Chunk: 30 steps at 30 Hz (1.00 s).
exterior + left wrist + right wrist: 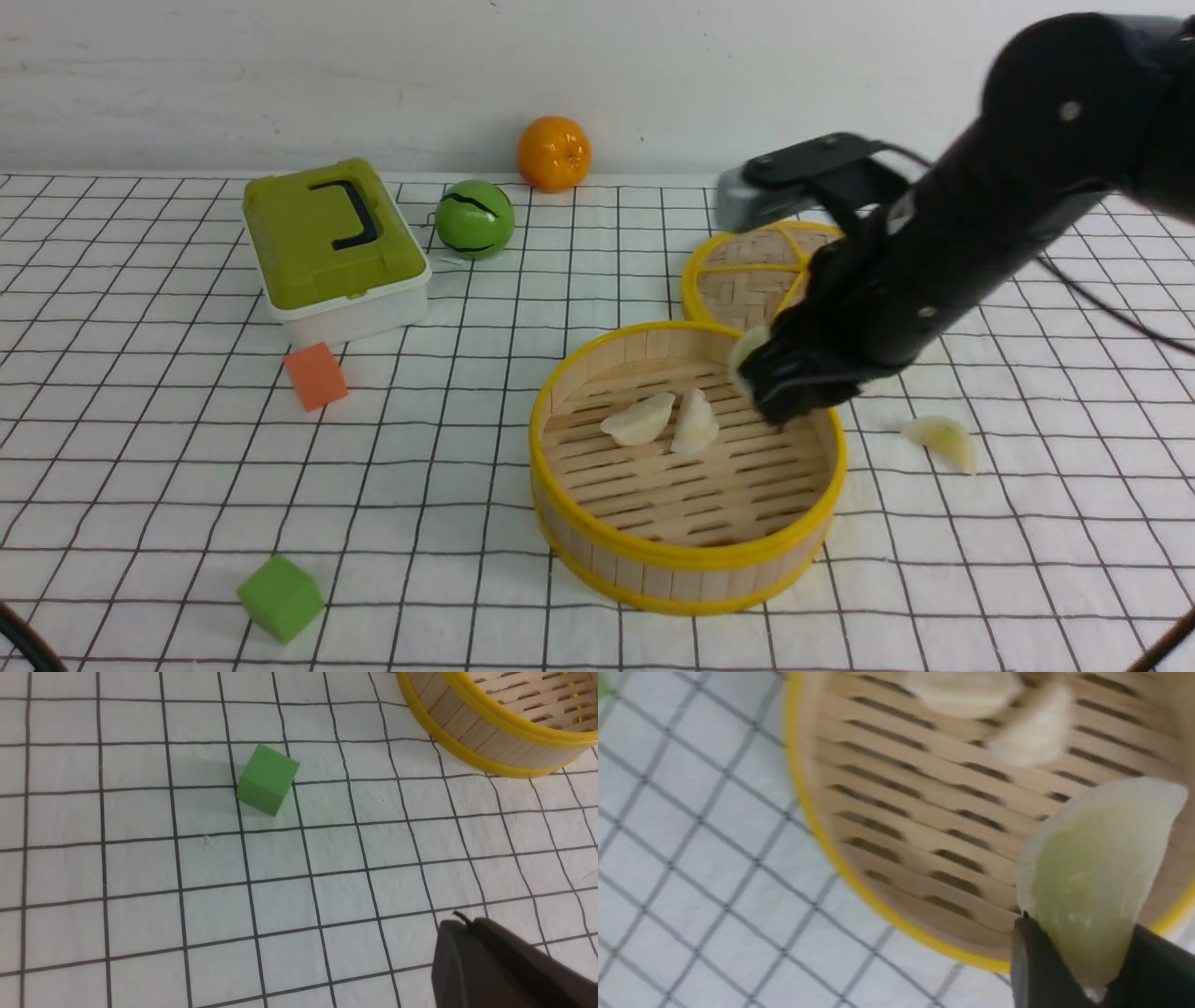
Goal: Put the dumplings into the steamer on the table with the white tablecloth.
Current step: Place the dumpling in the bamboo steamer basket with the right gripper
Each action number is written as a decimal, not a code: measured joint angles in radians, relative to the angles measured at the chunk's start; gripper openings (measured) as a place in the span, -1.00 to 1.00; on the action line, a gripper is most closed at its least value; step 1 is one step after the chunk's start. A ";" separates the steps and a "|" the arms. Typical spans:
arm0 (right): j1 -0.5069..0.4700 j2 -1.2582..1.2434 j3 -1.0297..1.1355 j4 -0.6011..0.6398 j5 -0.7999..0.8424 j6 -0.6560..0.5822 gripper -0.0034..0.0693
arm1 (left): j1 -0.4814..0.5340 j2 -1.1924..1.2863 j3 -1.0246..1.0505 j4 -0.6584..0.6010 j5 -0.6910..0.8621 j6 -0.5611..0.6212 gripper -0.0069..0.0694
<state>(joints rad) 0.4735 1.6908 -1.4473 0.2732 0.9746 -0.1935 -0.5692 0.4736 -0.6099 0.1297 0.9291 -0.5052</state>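
The steamer (686, 560) sits on the table's white tablecloth (140, 448), with two creamy white dumplings (640, 419) (695, 423) lying on its slatted floor. My right gripper (761, 373) hangs over the steamer's far right rim, shut on a pale green dumpling (1092, 877) that sticks out between its fingers (1029, 961). Another pale green dumpling (943, 439) lies on the cloth to the right of the steamer. In the left wrist view my left gripper (460, 921) is shut and empty, above the cloth near the steamer's wall (472, 732).
A flat woven lid (752, 271) lies behind the steamer. An orange cube (316, 375) and a green cube (280, 597) sit to the left. At the back stand a green-lidded box (327, 247), a green ball (474, 219) and an orange (554, 153).
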 joint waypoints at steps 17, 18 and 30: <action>0.124 0.296 0.000 0.014 -0.260 0.035 -0.44 | 0.000 0.000 0.000 0.007 0.032 0.045 -0.85; 0.124 0.297 0.000 0.014 -0.260 0.038 -0.44 | 0.000 0.000 0.000 0.007 0.032 0.045 -0.85; 0.075 0.167 -0.055 -0.103 -0.050 0.145 0.48 | 0.000 0.000 0.000 0.008 0.035 0.045 -0.85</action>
<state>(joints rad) 0.5483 1.8581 -1.5022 0.1704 0.9245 -0.0490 -0.5692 0.4736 -0.6099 0.1372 0.9637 -0.4607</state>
